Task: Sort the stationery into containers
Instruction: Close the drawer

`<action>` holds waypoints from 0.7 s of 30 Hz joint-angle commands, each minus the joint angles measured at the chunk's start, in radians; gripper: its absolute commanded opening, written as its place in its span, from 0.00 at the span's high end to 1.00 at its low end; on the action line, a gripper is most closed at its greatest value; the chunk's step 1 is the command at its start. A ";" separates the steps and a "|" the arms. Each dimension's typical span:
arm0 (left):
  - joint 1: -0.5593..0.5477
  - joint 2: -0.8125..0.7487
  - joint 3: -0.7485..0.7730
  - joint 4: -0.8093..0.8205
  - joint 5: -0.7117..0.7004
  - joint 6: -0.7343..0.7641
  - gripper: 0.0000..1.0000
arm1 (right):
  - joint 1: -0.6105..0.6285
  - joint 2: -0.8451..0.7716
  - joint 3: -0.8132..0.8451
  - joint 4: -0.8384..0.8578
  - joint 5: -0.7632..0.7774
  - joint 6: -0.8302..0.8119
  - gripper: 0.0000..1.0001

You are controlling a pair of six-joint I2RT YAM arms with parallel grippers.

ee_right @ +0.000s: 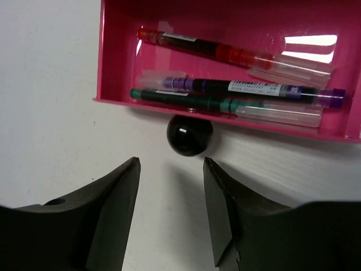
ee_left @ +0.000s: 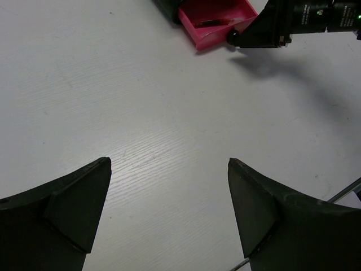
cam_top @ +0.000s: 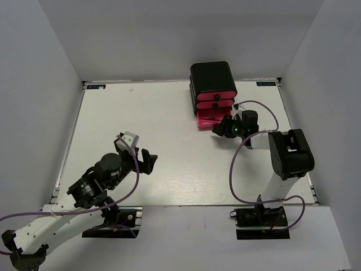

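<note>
Locating the Pens, the Drawer and Both Claws

Hidden items: in the top view the right claw covered only the right front corner of the open bottom drawer, and a dark pen could be made out inside. The two upper drawers in the black cabinet sat shut, contents unseen. In the right wrist view the open drawer's right end ran off the frame.

Right claw: the jaws stood partly open and held nothing. The black knob lay at frame centre, just above the gap between the jaws and apart from both.

Left claw, lower left of the top view: the jaws stood wide open and empty over the table.

Pens: a red pen, a purple pen and a green pen lay side by side inside the open drawer, just beyond the knob.
</note>
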 commanded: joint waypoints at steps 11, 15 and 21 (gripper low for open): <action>-0.001 -0.006 -0.007 -0.006 -0.013 -0.007 0.06 | 0.019 0.115 0.078 0.100 0.108 0.118 0.45; -0.001 -0.006 -0.007 -0.006 -0.013 -0.007 0.06 | 0.019 0.133 0.087 0.120 0.123 0.138 0.48; -0.001 -0.006 -0.007 -0.006 -0.013 0.003 0.06 | 0.013 0.135 0.071 0.163 0.113 0.146 0.69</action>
